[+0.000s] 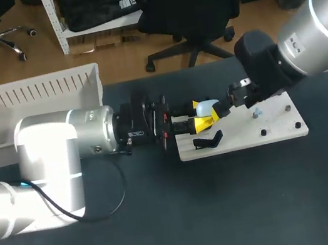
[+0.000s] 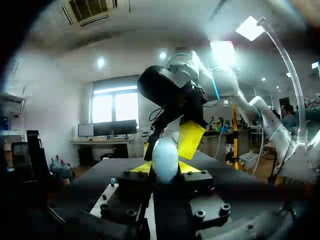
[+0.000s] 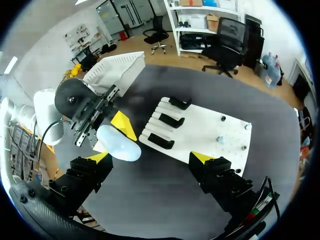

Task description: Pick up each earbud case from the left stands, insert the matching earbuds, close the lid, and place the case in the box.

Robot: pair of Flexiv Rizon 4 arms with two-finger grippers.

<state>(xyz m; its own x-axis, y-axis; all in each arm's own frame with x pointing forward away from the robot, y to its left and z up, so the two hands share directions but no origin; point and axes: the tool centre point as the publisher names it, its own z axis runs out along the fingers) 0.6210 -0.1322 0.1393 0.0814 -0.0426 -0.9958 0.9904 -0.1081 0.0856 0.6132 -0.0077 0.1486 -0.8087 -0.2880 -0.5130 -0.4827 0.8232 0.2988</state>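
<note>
Head view: above the dark table (image 1: 169,223) and white board (image 1: 280,130), left jaws clamp the earbud case (image 1: 204,107), right jaws apart.

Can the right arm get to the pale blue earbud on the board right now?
Probably yes. The right gripper is open above the board, and the pale blue earbud stands on bare board close by it. The left gripper, shut on the case, is off to one side, not between them.
</note>
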